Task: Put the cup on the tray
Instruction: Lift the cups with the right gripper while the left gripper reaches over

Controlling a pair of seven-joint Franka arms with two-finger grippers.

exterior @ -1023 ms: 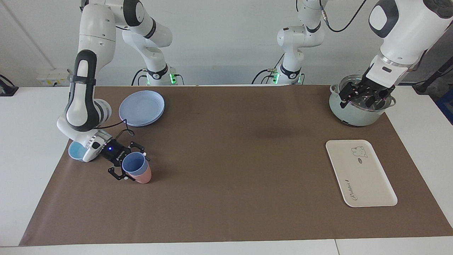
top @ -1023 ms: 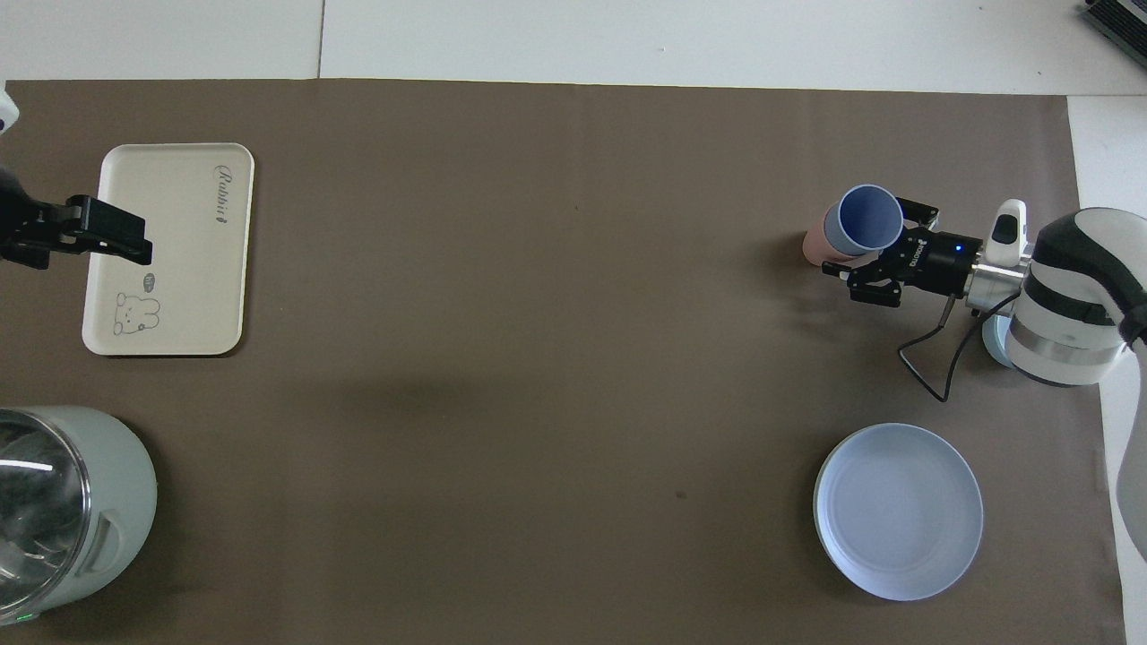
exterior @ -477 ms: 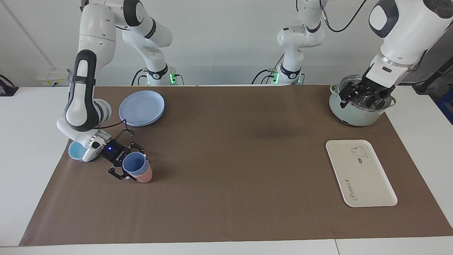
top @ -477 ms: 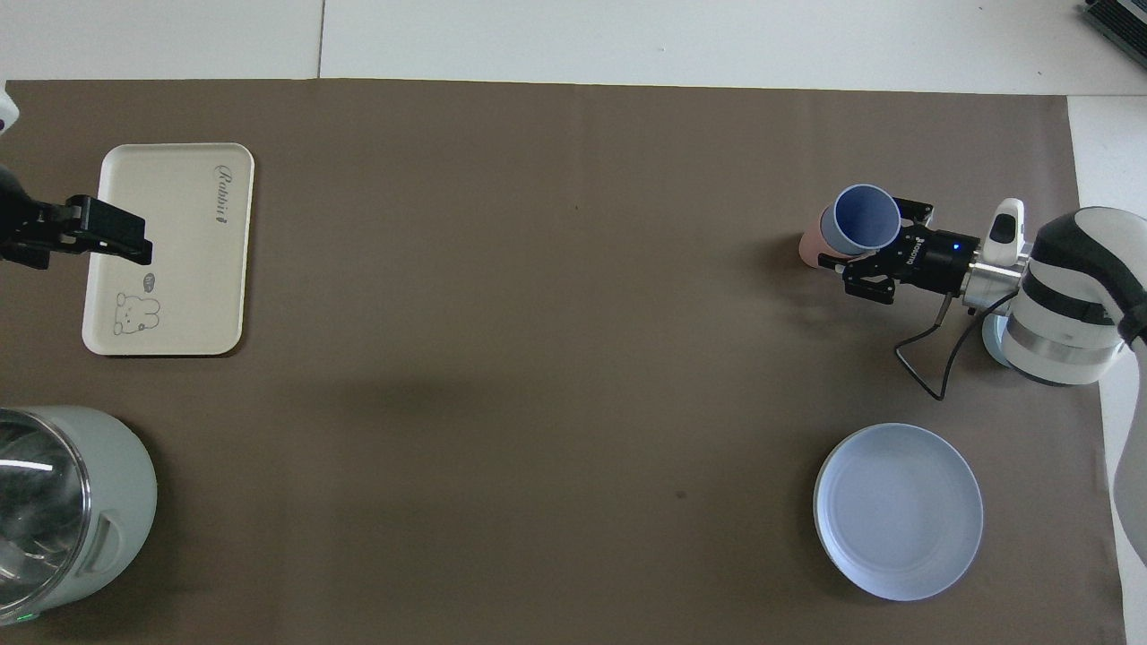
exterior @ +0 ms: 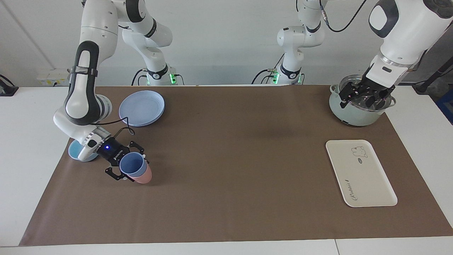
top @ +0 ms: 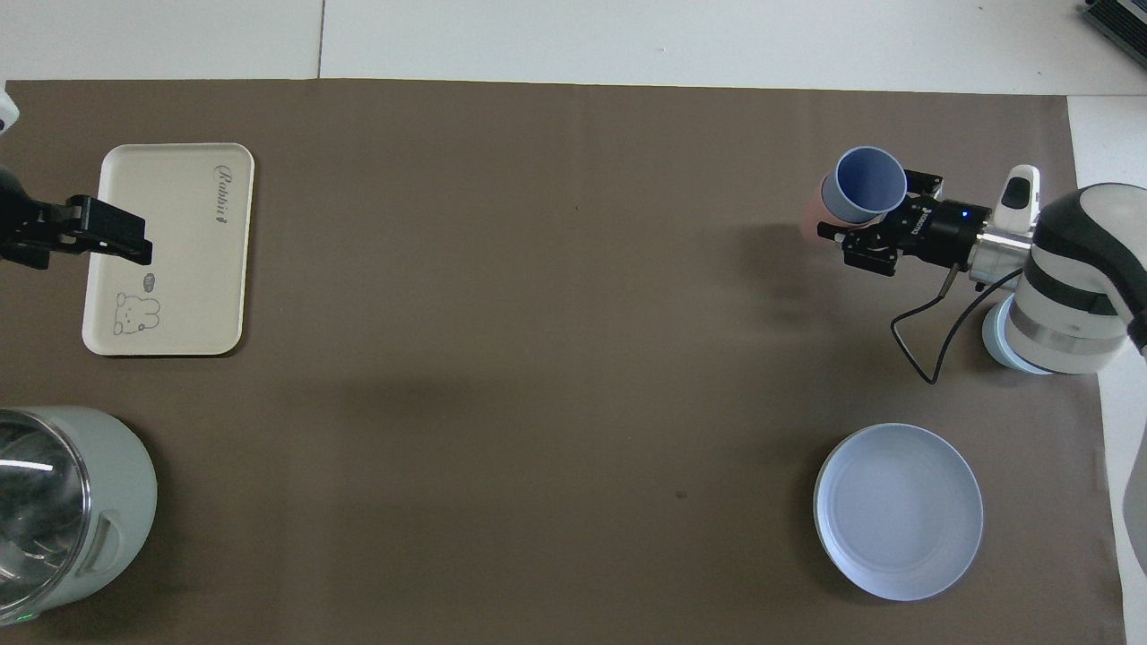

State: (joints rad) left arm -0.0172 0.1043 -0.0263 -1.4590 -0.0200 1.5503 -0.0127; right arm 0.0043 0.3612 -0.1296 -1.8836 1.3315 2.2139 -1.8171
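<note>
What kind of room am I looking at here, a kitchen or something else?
Probably a robotics lab set up for practice, not a kitchen. Two white robot arms are bolted at one table, a brown mat covers it, and the plastic tray, plate and cup look like practice pieces laid out for handling.

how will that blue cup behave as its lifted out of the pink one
The blue cup looks like thin plastic, so probably light and rigid. Its tapered, smooth wall could slip in the right hand, shut on the pink cup around it. Nested in the pink cup, it may drag that along or tip it.
</note>
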